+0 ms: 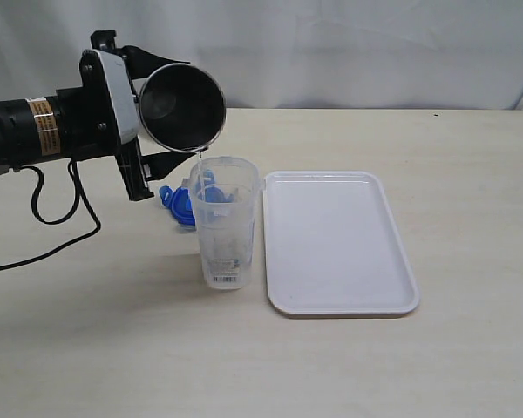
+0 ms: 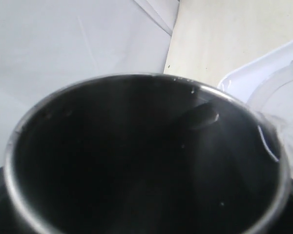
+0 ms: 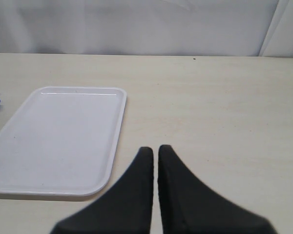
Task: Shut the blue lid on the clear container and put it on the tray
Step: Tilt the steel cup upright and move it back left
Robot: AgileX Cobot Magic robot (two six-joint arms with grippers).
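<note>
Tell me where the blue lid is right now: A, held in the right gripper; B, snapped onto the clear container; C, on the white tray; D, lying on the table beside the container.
D: the blue lid lies on the table beside the open-topped clear container, while the tray holds nothing and the right gripper is shut on nothing.

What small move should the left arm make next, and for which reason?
Probably tip the steel cup back upright and carry it off to the side. The left gripper holds it tilted, with its mouth just above the open top of the clear container, so it blocks the way. The blue lid lies on the table behind the container, not yet fitted.
</note>
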